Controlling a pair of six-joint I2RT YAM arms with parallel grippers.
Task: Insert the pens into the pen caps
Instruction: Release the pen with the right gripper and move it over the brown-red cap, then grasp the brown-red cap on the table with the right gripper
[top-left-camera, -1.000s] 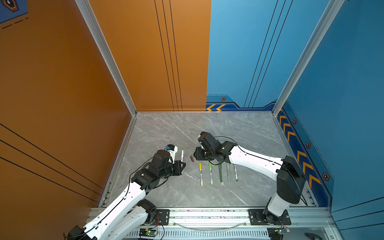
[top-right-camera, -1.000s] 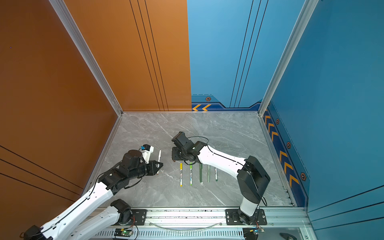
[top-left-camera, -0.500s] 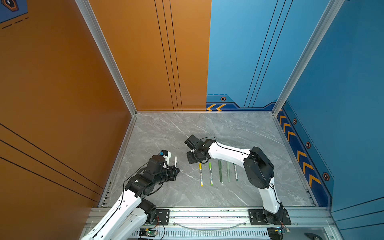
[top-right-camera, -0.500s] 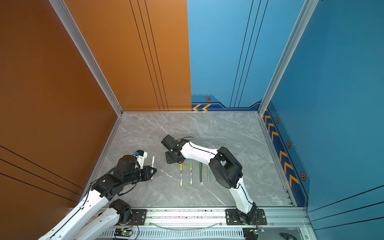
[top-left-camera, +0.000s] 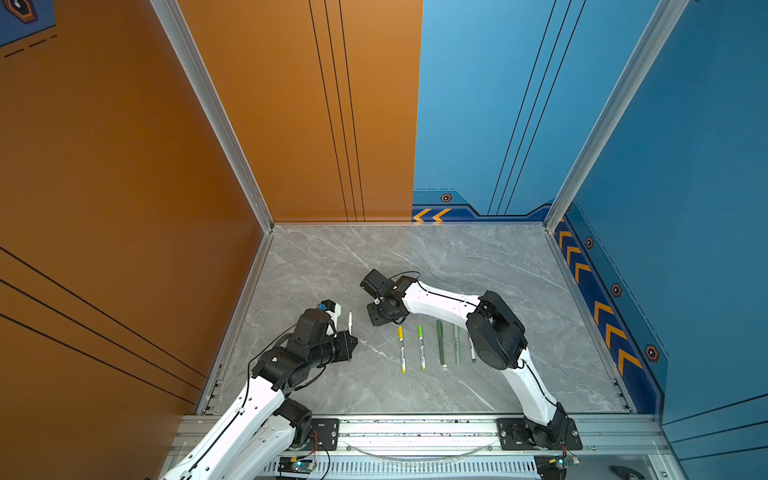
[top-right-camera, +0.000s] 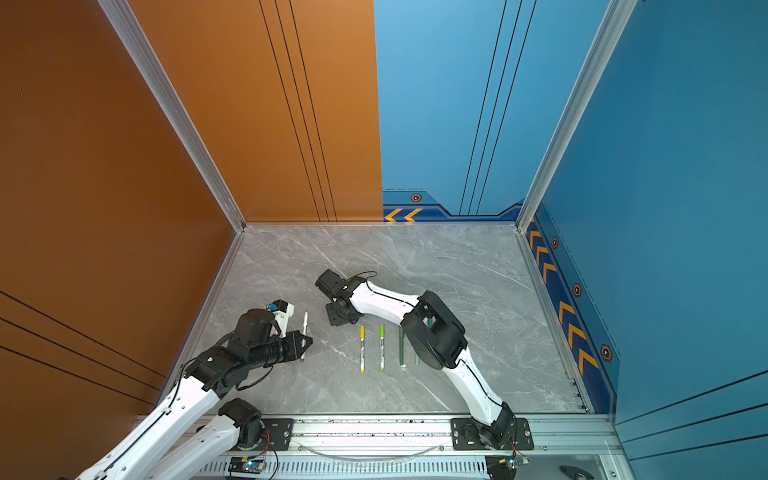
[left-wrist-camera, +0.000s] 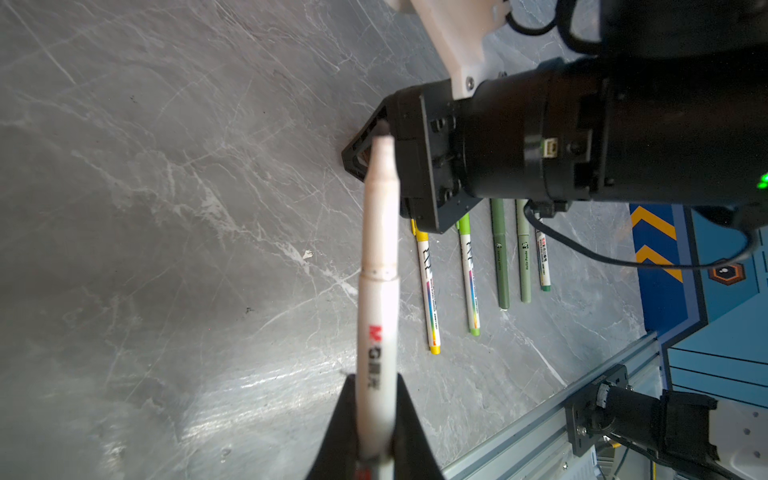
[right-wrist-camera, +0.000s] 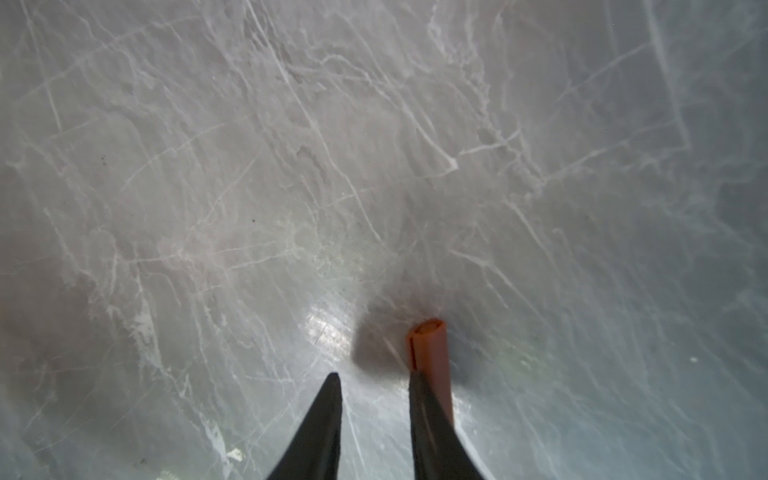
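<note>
The right gripper (right-wrist-camera: 374, 376) had swung onto the stubby brown plastic cap (right-wrist-camera: 428, 353) on the grey surface (top-left-camera: 415, 257), jaws slightly apart, cap ungripped. The left gripper (left-wrist-camera: 376, 386) clamped the last uncapped white-barrelled pen (left-wrist-camera: 380, 266); five other pens (top-left-camera: 440, 343) looked capped.

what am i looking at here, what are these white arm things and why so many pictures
Two robot arms work on a grey marble table. Two pictures look down from a camera head above; two come from cameras on the wrists. Five pens lie in a row on the table. The left gripper is clamped on a white pen. The right gripper stands open, with a brown cap beside one finger, not between them.
</note>
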